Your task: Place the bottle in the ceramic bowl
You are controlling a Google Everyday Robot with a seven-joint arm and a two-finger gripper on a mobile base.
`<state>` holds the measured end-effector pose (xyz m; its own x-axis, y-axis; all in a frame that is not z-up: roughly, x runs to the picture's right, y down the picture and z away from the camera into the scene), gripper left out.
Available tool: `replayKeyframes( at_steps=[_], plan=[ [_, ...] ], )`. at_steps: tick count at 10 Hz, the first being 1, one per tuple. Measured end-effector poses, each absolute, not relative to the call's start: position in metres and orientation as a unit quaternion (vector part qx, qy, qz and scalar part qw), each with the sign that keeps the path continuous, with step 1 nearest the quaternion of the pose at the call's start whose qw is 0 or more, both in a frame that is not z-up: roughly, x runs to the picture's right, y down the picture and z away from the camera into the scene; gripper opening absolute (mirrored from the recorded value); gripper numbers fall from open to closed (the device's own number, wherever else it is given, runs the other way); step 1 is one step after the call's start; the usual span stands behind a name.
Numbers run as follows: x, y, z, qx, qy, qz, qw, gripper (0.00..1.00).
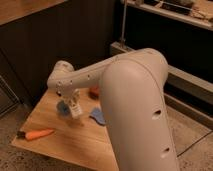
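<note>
1. Carrot (39,134) lay at the front edge of the worktop (60,145), well apart from the job. Sponge (98,116) lay near the bottle (76,113).
2. Bottle looked small, light and rigid, with smooth sides that were likely slippery. Best hold, as I judged it: across the flat sides at mid-body, moderate squeeze.
3. End effector (75,105) hung below the wrist over mid-worktop, shut, with no bottle in it. Its own pale fingers showed beneath. They were clear of the worktop.
4. Cup (62,106) stood just beside the bottle, opposite the sponge.
5. Bowl (94,91) sat behind, near, partly hidden by the arm. Bottle was not in it yet.
</note>
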<state>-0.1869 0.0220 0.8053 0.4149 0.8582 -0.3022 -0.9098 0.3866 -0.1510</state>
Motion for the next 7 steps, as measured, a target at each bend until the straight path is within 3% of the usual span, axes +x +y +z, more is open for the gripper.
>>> replayKeyframes(
  at_steps=[7],
  plan=[
    [-0.171,-0.063,0.799,-0.088,0.084,0.543,0.831,0.00]
  ],
)
